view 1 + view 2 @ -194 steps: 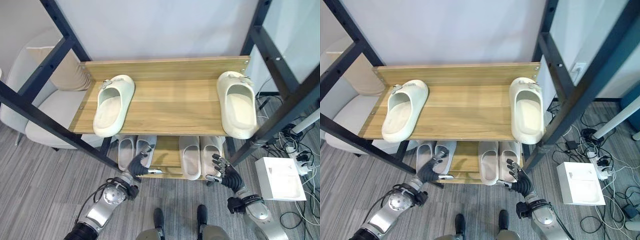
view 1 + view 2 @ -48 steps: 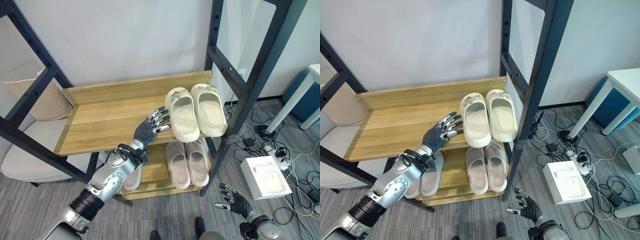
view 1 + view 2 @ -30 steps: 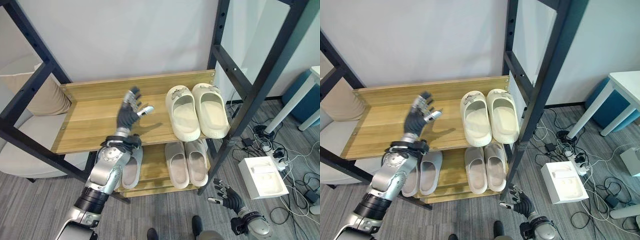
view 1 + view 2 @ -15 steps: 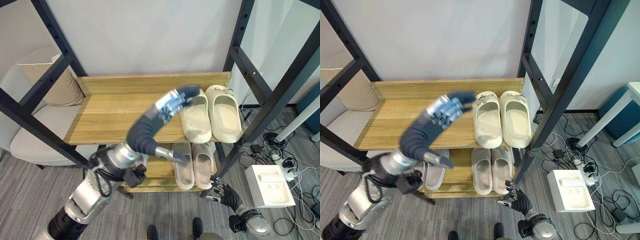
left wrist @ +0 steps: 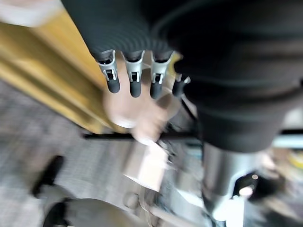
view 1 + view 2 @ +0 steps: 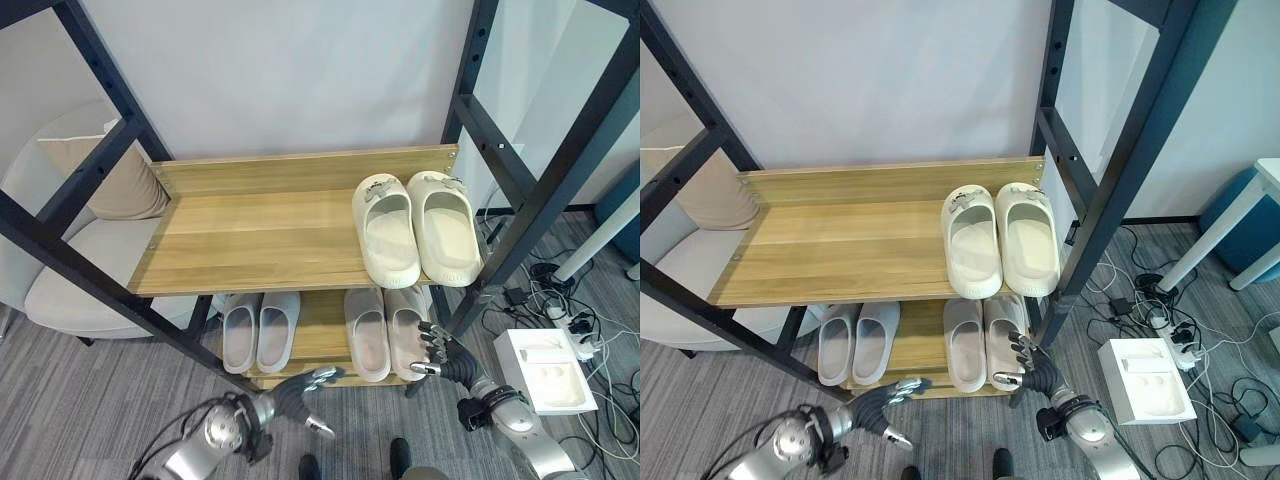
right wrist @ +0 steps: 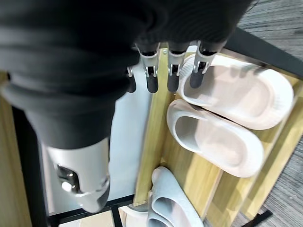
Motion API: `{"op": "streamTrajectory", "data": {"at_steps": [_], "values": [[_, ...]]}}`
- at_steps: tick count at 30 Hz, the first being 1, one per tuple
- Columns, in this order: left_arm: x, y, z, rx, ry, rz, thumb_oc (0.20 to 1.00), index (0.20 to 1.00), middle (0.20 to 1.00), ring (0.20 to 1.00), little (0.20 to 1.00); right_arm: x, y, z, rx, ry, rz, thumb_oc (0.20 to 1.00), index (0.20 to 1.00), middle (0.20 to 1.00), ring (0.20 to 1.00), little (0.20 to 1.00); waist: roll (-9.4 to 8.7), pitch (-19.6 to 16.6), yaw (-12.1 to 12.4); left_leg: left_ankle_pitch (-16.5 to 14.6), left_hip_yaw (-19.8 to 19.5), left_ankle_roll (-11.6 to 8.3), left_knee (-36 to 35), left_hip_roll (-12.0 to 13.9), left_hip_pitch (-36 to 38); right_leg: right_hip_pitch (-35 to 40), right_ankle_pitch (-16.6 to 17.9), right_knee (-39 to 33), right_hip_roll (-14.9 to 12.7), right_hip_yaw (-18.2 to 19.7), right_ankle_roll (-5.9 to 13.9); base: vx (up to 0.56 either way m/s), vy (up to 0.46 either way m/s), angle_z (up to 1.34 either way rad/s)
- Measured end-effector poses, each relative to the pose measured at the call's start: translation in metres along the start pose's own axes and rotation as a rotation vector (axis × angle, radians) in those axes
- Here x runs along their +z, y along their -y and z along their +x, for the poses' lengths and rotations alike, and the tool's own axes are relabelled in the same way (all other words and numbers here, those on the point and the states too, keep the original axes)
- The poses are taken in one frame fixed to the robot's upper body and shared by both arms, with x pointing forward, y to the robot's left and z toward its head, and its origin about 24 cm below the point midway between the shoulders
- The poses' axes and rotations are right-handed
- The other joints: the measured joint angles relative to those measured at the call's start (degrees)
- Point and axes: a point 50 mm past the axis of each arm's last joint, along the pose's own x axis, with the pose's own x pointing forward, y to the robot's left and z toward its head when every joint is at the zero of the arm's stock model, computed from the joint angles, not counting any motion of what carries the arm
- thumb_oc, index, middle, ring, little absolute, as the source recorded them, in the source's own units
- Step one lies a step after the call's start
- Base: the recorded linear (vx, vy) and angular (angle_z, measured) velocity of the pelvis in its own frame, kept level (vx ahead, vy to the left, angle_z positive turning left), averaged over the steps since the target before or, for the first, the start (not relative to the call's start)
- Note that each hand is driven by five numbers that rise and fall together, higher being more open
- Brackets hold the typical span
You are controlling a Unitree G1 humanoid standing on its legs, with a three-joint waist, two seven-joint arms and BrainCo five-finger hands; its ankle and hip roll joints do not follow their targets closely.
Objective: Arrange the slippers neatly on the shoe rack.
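The shoe rack [image 6: 250,240] fills the frame's middle, and the cream slippers [image 6: 415,228] sit paired, touching, toes forward at the right end of its upper shelf, with two grey pairs [image 6: 258,330] lined up below, so the arranging looks done. Both hands hang low and empty: the left hand [image 6: 300,385] at lower centre, the right hand [image 6: 440,352] at lower right near the lower shelf's edge, fingers loosely spread.

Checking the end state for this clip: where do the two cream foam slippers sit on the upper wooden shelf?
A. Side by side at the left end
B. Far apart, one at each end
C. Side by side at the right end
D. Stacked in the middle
C: the two cream foam slippers lie together at the right end of the upper wooden shelf, with neither hand near them.
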Motion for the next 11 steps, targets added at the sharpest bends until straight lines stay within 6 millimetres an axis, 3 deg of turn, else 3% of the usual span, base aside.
{"op": "streamTrajectory", "data": {"at_steps": [1, 4, 11], "values": [[-0.012, -0.002, 0.001, 0.152, -0.028, -0.113, 1.0, 1.0, 1.0, 1.0, 1.0, -0.008, -0.004, -0.005, -0.011, -0.025, 0.023, 1.0, 1.0, 1.0, 1.0, 1.0, -0.14, -0.1, 0.2, -0.2, -0.3, 0.34, 0.0, 0.0, 0.0, 0.2, -0.1, 0.0, 0.0, -0.2, -0.02, -0.02, -0.021, 0.07], [-0.035, 0.006, 0.008, 0.374, -0.064, -0.464, 1.0, 1.0, 1.0, 1.0, 1.0, -0.019, -0.007, -0.009, -0.056, -0.059, 0.064, 1.0, 1.0, 1.0, 1.0, 1.0, -0.3, -0.3, 0.5, -0.3, -0.6, 0.54, 0.0, 0.0, -0.1, 0.2, -0.1, 0.0, 0.0, -0.5, -0.03, 0.0, -0.012, 0.07], [-0.032, -0.01, 0.009, 0.521, -0.04, -0.618, 1.0, 1.0, 1.0, 1.0, 1.0, -0.024, -0.001, -0.01, -0.142, -0.082, 0.058, 1.0, 1.0, 1.0, 1.0, 1.0, -1.16, -0.3, 0.8, -0.2, -1.0, 0.56, 0.0, 0.2, -0.3, 0.3, -0.1, 0.0, 0.2, -1.1, -0.12, 0.0, -0.002, 0.03]]}}
